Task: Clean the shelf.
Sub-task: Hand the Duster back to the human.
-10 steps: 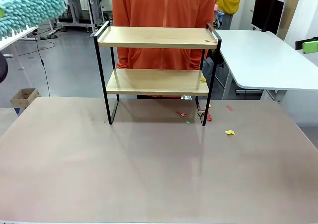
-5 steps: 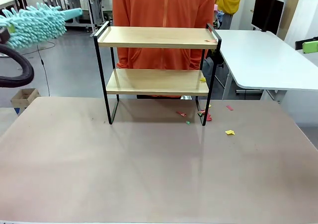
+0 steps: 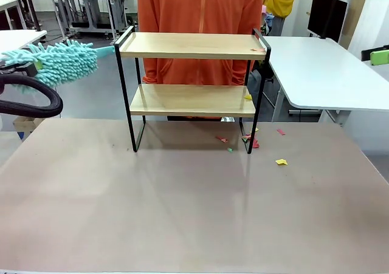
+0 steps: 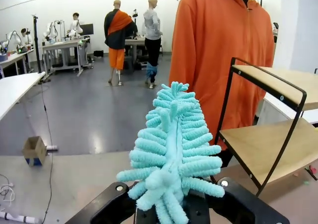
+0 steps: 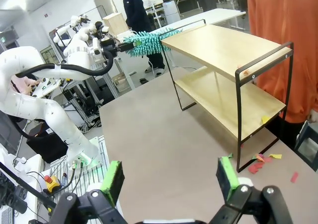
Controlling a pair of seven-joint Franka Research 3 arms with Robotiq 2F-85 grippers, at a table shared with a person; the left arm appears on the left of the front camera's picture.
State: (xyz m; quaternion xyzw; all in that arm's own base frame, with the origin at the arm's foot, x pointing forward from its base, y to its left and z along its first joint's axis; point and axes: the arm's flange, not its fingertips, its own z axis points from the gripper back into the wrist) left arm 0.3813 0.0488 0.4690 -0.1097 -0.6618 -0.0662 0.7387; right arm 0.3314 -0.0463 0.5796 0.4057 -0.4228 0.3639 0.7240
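Change: the duster (image 3: 58, 62) has come down and in toward the shelf (image 3: 192, 45) since the earlier frames; its handle tip now sits just beside the top board's left end.
Left claw: left gripper (image 4: 171, 204) clamped on the duster's fluffy head, handle pointing straight ahead of the jaws.
Right claw: right gripper (image 5: 170, 177) wide, holding nothing, green pads apart.
Shelf place: ahead and to one side of the left claw; well beyond the right claw, across the table (image 3: 182, 213).
Risk: the duster could catch the black frame post and shove the light rack.
Risk: paper scraps (image 3: 249, 141) near the shelf's right legs could scatter wider.
Risk: the person (image 3: 200, 6) stands close behind the shelf.
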